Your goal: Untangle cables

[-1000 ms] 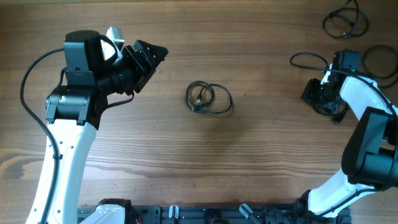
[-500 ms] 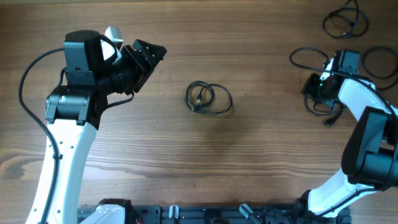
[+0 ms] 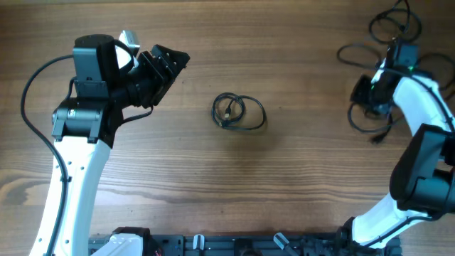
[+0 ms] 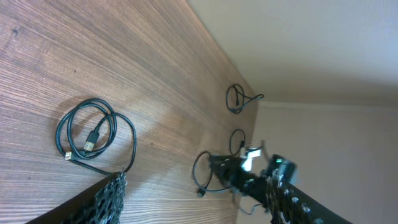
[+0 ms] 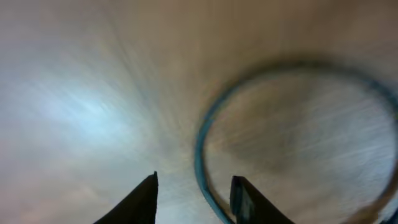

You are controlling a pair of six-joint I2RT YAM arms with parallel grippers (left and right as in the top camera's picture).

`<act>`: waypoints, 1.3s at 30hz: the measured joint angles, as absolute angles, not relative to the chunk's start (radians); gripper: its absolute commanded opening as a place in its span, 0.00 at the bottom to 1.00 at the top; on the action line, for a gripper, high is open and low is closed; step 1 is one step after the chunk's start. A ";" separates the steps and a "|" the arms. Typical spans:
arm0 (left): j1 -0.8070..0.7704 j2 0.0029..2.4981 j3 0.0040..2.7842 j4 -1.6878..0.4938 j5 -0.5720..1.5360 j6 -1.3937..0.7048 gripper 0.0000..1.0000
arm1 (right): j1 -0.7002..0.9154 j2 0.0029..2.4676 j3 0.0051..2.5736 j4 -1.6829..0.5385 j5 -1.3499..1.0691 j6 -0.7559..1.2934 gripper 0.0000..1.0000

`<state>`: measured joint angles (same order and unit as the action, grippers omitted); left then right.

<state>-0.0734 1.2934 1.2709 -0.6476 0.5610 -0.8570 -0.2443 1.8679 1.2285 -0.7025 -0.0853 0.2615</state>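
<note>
1. Lying at mid-table, one coiled cable sits flat on the wooden table, wound in two overlapping loops w/ a small plug end inside the coil. No gripper touches it.
2. Left gripper hangs at approx. 10 o'clock from the coil, well apart, tips aimed toward it. Jaws stand apart, nothing betw. them.
3. Left wrist view: same coil lies just beyond one mesh-textured finger at the bottom edge. A flat plug shows inside the loops.
4. More cables lie far right, at 2 to 3 o'clock from the coil. A small tangle is at the top edge, a wide loop is below it at approx. 7 o'clock, and a lower loop is further down w/ a free end trailing toward 6 o'clock.
5. Right gripper is at 3 o'clock from the coil, over this group, betw. the wide loop and the lower loop. Overhead view can't tell whether it touches either one.
6. Right wrist view is badly blurred. Right gripper shows two dark tips standing apart, nothing clamped. A curved cable loop lies on the wood, its near arc running down betw. the tips. Contact can't be told.
</note>
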 measured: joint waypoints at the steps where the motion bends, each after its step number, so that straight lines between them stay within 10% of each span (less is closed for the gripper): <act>1: -0.073 1.293 1.271 -0.648 0.561 -0.857 0.75 | -0.241 1.868 1.195 -0.694 -0.084 0.258 0.41; 12: -0.073 1.293 1.271 -0.648 0.558 -0.857 0.75 | -0.229 1.872 1.087 -0.533 -0.079 0.196 0.05; 30: -0.073 1.293 1.271 -0.648 0.543 -0.857 0.76 | -0.204 1.958 1.649 -0.534 -0.201 0.212 0.05; 33: -0.073 1.293 1.271 -0.648 0.543 -0.857 0.76 | -0.223 1.966 1.649 -0.583 -0.179 0.211 0.17; 35: -0.073 1.293 1.271 -0.648 0.543 -0.857 0.76 | -0.224 1.984 1.649 -0.596 -0.175 0.212 0.63; 39: -0.073 1.293 1.271 -0.648 0.543 -0.857 0.76 | -0.236 1.999 1.652 -0.652 -0.175 0.216 0.68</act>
<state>-0.0734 1.2934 1.2709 -0.6479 0.5430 -0.8574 -0.2359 1.9991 1.6520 -0.6521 -0.1753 0.2157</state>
